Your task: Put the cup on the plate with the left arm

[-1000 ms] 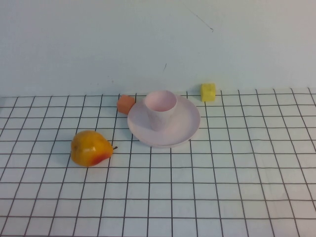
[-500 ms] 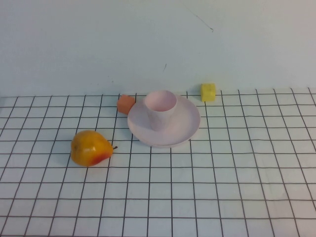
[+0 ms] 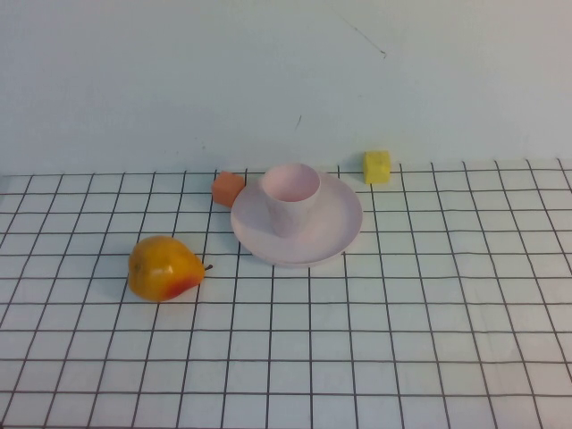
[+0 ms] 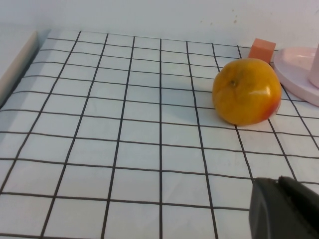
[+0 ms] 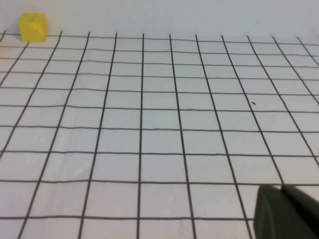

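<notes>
The pale pink cup (image 3: 290, 195) stands upright on the pale pink plate (image 3: 335, 228) at the back middle of the gridded table. No arm shows in the high view. In the left wrist view my left gripper (image 4: 277, 181) is shut and empty, low over the table and well short of the pear. That view shows only the edge of the plate (image 4: 294, 74) and a sliver of the cup (image 4: 315, 69) beyond the pear. My right gripper (image 5: 282, 188) is shut and empty over bare grid cloth, far from the plate.
A yellow-orange pear (image 3: 163, 268) lies front left of the plate and also shows in the left wrist view (image 4: 245, 91). An orange cube (image 3: 227, 188) sits by the plate's left rim. A yellow cube (image 3: 377, 166) sits behind the plate to the right.
</notes>
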Controlling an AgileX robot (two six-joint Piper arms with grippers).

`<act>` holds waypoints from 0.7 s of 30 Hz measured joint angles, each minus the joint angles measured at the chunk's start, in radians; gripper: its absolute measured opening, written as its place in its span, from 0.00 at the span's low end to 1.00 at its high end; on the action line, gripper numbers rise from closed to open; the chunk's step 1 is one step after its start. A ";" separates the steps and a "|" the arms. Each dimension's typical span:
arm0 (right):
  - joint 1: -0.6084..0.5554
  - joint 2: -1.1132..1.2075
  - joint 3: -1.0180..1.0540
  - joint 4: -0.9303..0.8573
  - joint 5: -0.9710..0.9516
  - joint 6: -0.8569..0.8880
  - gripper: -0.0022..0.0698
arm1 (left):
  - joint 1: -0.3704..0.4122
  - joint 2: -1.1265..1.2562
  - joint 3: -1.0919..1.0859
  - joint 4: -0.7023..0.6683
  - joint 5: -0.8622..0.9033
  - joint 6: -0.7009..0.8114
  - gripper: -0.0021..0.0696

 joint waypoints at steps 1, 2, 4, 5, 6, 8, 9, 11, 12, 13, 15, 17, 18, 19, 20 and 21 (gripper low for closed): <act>0.000 0.000 0.000 0.000 0.000 0.000 0.03 | 0.000 0.000 0.000 0.000 0.000 0.000 0.03; 0.000 0.000 0.000 0.000 0.000 0.000 0.03 | 0.000 0.000 0.000 0.000 0.000 0.000 0.03; 0.000 0.000 0.000 0.000 0.000 0.000 0.03 | 0.005 0.000 0.000 0.000 0.000 0.000 0.03; 0.000 0.000 0.000 0.000 0.000 0.000 0.03 | 0.007 0.000 0.000 0.000 0.000 0.000 0.03; 0.000 0.000 0.000 0.000 0.000 0.000 0.03 | 0.012 0.000 0.000 0.000 0.000 0.000 0.03; 0.000 0.000 0.000 0.000 0.000 0.000 0.03 | 0.021 0.000 0.000 0.000 0.000 0.000 0.03; 0.000 0.000 0.000 0.000 0.000 0.000 0.03 | 0.029 0.000 0.000 0.000 0.000 0.000 0.03; 0.000 0.000 0.000 0.000 0.000 0.000 0.03 | 0.043 0.000 0.000 0.000 0.000 0.000 0.03; 0.000 0.000 0.000 0.000 0.000 0.000 0.03 | 0.049 0.000 0.000 0.000 0.000 0.000 0.03; 0.000 0.000 0.000 0.000 0.000 0.000 0.03 | 0.058 0.000 0.000 0.000 0.000 0.000 0.03; 0.000 0.000 0.000 0.000 0.000 0.000 0.03 | 0.068 0.000 0.000 0.000 0.000 0.000 0.03; 0.000 0.000 0.000 0.000 0.000 0.000 0.03 | 0.073 0.000 0.000 0.000 0.000 0.000 0.03; 0.000 0.000 0.000 0.000 0.000 0.000 0.03 | 0.073 0.000 0.000 0.000 0.000 0.000 0.03; 0.000 0.000 0.000 0.000 0.000 0.000 0.03 | 0.075 0.000 0.000 0.000 0.000 0.000 0.03; 0.000 0.000 0.000 0.000 0.000 0.000 0.03 | 0.075 0.000 0.000 0.000 0.000 0.000 0.03; 0.000 0.000 0.000 0.000 0.000 0.000 0.03 | 0.076 0.000 0.000 0.000 0.000 0.000 0.03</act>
